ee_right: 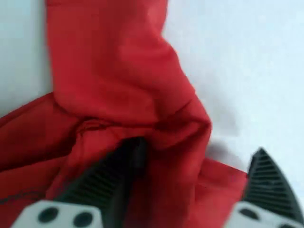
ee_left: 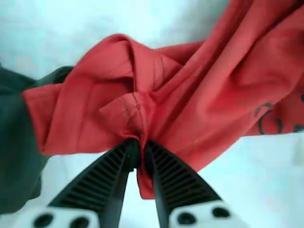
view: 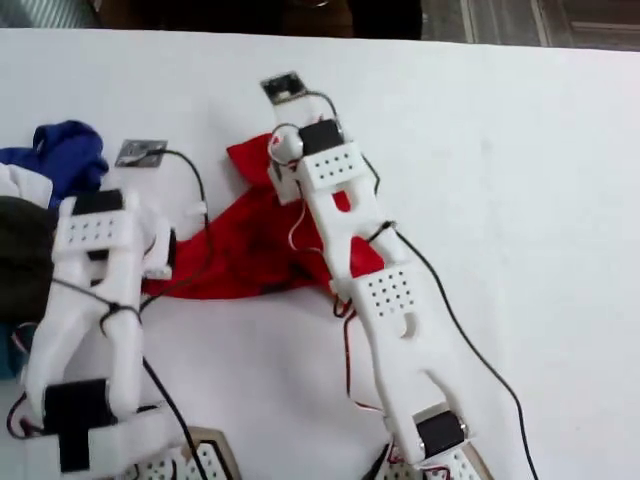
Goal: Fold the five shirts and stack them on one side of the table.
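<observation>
1. From where I stand, the left gripper [ee_left: 140, 145] is pinched tight on a bunched fold of the red shirt [ee_left: 204, 95]. Its two ribbed fingers [ee_left: 107, 173] are pressed almost together with only the cloth between them.
2. The right gripper [ee_right: 199, 149] stands wide. One finger has its tip tucked against a fold of the red shirt [ee_right: 109, 71] and the other is well apart from it, out past the cloth's edge. A ridge of red cloth lies between the two.
3. Seen from above, the red shirt [view: 240, 250] lies crumpled on the white table [view: 500, 150] between the two arms, with a corner pointing toward the far edge.
4. The left gripper [view: 168, 252] sits at the shirt's left end. The right gripper [view: 287, 150] is at the far corner, and the right arm [view: 385, 295] lies across the cloth.
5. Just beside the left gripper's pinch, a dark shirt [ee_left: 14, 142] touches the red one.
6. In the view from above, that dark shirt [view: 20, 250] is heaped at the table's left edge, with a blue shirt [view: 65, 150] bunched beyond it and a bit of white cloth [view: 15, 185] between the two.
7. The left arm [view: 85, 300] stands next to this heap.
</observation>
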Available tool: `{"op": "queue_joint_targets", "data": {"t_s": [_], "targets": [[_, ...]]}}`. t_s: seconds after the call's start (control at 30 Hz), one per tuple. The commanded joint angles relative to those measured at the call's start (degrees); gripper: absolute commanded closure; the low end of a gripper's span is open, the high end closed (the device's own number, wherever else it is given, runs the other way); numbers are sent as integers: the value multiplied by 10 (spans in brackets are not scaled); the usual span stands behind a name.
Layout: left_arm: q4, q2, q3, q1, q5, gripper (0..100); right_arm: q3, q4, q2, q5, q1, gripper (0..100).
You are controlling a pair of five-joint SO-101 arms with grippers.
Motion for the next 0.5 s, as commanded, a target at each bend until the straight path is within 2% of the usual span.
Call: {"op": "queue_joint_targets", "data": {"t_s": [0.0,0.1,0.17,0.37,0.47], "targets": [[-6,-40,1,-11,-51,976,-21,-5,7,22,25,812],[-6,-40,0,-15,-70,976,-22,-4,-22,39,58,997],[-11,-40,1,-15,-69,976,-22,14,-59,29,85,956],[-26,-43,-4,-12,-69,976,-16,76,-208,34,157,979],[-22,-43,-33,-11,-69,976,6,77,-265,62,194,979]]}}
